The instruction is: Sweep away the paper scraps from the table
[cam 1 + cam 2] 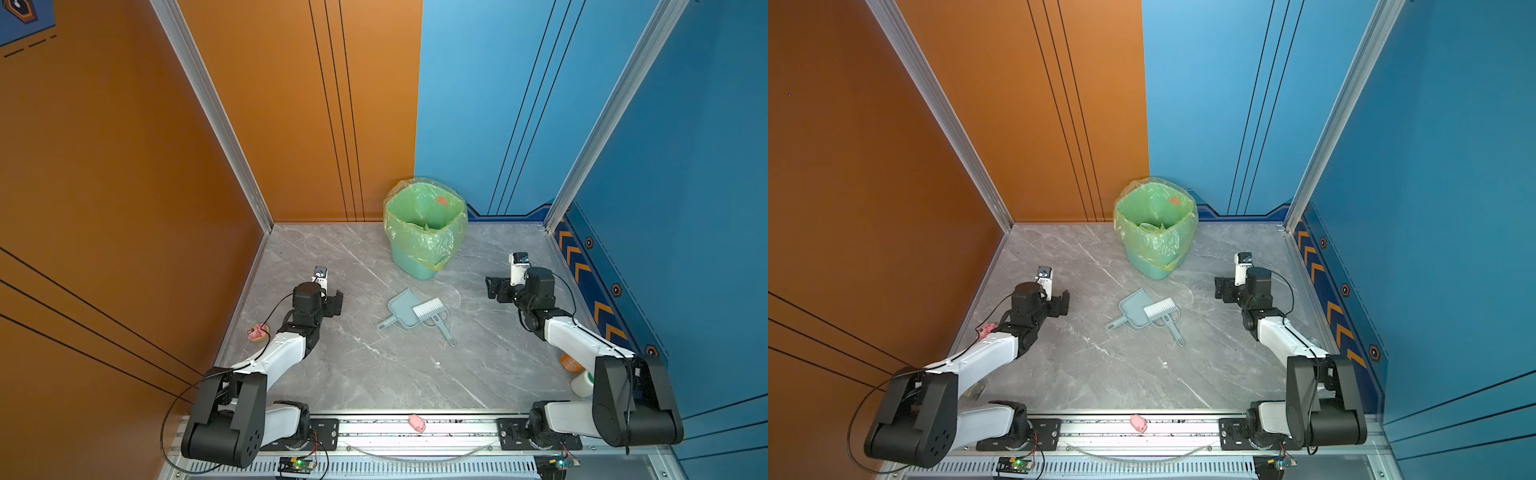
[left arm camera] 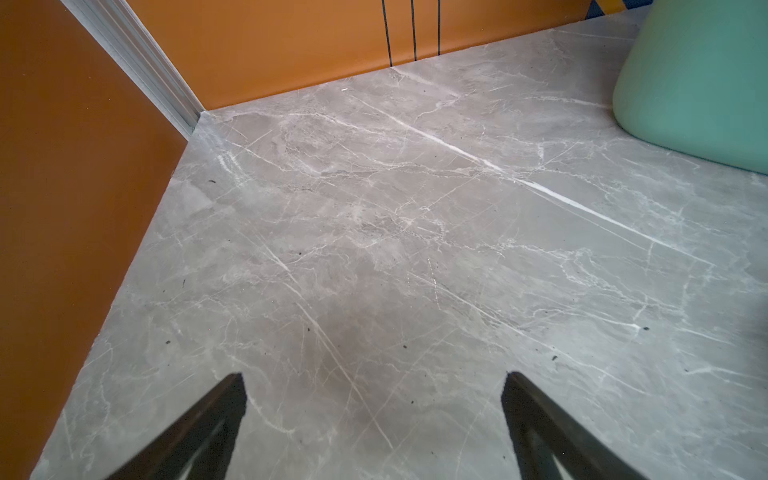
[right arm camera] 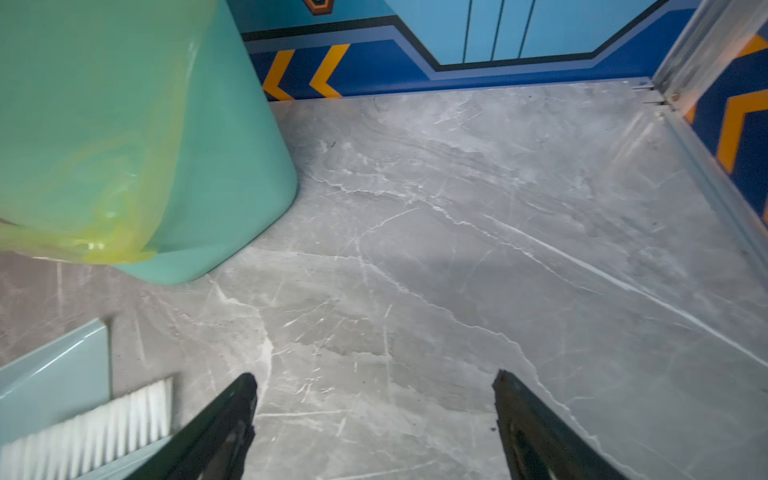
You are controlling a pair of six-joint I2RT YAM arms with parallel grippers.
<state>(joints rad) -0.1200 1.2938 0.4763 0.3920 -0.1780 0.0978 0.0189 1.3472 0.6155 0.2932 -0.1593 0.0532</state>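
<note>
Two grippers hang over the table (image 1: 374,374) with jaws spread wide and empty: your left gripper (image 1: 335,302) sits left of the dustpan (image 1: 400,309) and brush (image 1: 429,309), your right gripper (image 1: 493,289) to their right. You can see one orange paper scrap (image 1: 441,201) inside the lined bin (image 1: 415,266), upper centre of the frame.

Top views high, looking down; wrist views low, close; all share table (image 1: 374,374).
</note>
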